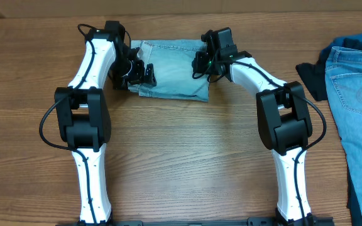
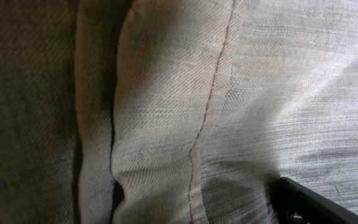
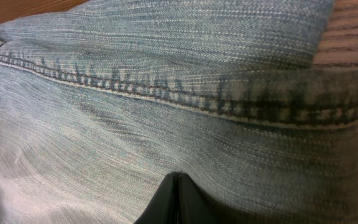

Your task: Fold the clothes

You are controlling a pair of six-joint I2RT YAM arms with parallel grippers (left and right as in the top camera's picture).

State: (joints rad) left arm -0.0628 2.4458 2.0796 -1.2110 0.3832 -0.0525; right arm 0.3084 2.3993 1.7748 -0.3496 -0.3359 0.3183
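Observation:
The clothes in play are pale blue denim shorts (image 1: 175,72), lying folded into a flat rectangle at the back middle of the table. My left gripper (image 1: 140,74) is at the shorts' left edge, open; in the left wrist view only one dark finger (image 2: 306,204) shows, over folded denim (image 2: 166,93) with a seam and creases. At the shorts' right edge my right gripper (image 1: 201,63) is shut. In the right wrist view its closed tips (image 3: 178,179) rest on the denim (image 3: 166,93) below a stitched hem, with no cloth between them.
More light-blue jeans (image 1: 357,81) lie spread at the table's right edge, with a dark garment (image 1: 310,78) beside them. Both arms reach inward over the wooden table (image 1: 187,157) from the front edge.

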